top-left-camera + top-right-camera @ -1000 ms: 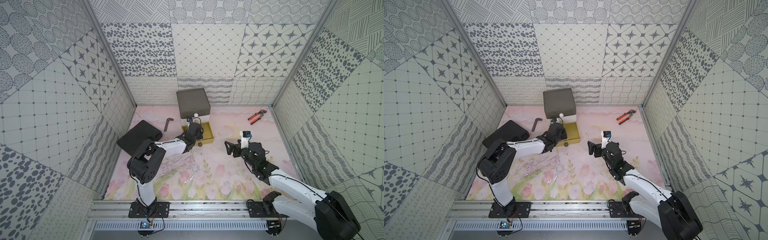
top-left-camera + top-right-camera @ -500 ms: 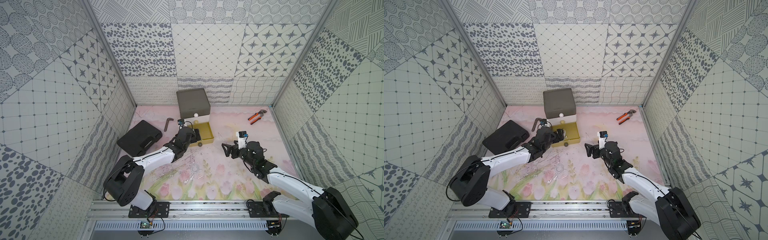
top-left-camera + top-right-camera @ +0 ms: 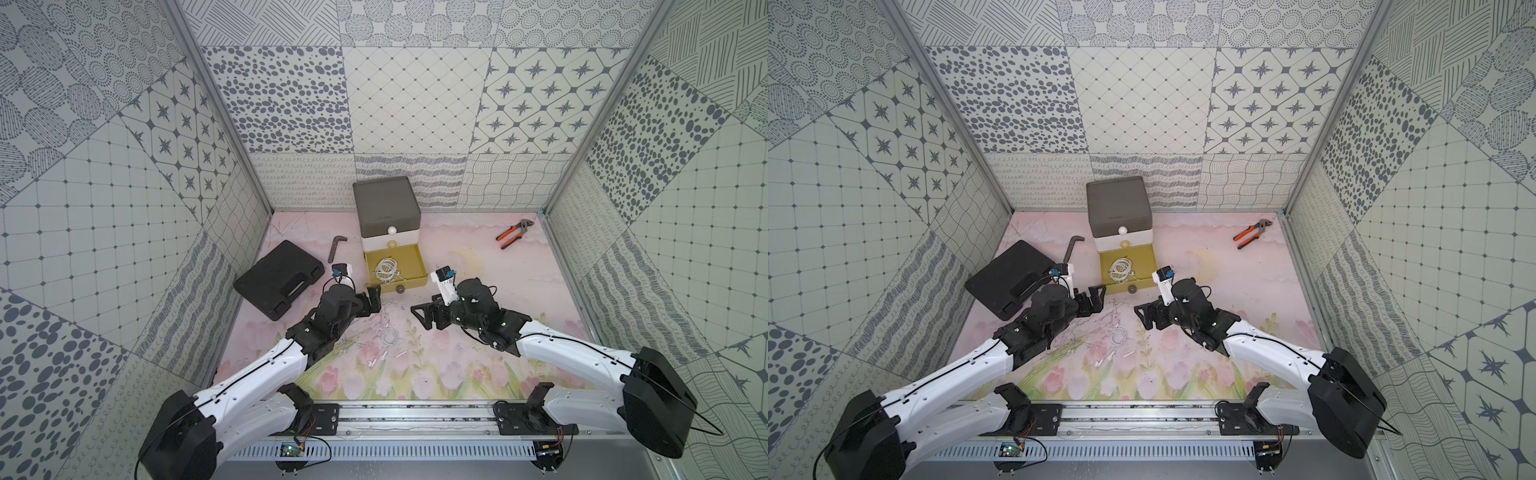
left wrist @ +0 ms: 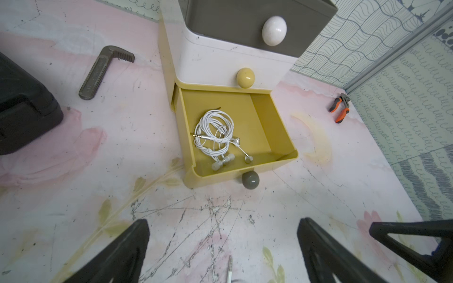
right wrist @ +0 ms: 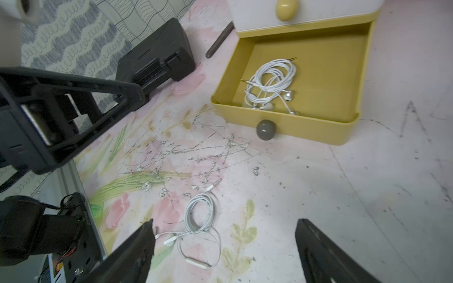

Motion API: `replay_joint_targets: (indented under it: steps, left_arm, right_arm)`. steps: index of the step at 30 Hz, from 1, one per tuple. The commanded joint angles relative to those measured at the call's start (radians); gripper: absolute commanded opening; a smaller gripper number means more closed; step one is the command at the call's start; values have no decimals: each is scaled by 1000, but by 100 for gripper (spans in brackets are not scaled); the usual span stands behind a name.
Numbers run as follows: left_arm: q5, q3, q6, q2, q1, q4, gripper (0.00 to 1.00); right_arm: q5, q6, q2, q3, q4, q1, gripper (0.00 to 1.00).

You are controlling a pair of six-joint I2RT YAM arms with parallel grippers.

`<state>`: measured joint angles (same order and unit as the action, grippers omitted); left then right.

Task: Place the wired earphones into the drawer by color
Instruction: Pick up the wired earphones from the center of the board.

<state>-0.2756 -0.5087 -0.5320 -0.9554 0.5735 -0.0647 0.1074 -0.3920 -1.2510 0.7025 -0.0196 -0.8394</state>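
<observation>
Where white cord [image 4: 215,139] coils, boxy drawer [image 4: 277,129]

A robot lab test booth: patterned panel walls [image 3: 411,99], metal rail [image 3: 415,417] carrying two arms [image 3: 257,374]
</observation>
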Motion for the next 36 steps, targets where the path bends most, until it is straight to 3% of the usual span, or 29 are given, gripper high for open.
replay_joint_targets:
  steps: [1,3,11,23,36]
  left_arm:
    - [32,116,127,130,-9,-6,99]
    - [15,176,118,191,-8,-41,99]
    - [-18,177,153,296,-9,18,99]
    - [-33,216,152,397,-9,12,99]
    - [-40,217,154,397,-9,13,99]
  right_arm:
    - [-71,-38,-70,67,-125,-73,91]
    - [-93,-60,-116,105,-145,-116,90]
    - [-175,-111,-294,250,-230,-229,86]
    - [-248,-152,-426,347,-315,-246,80]
    - [-267,-130,-562,432,-343,-248,51]
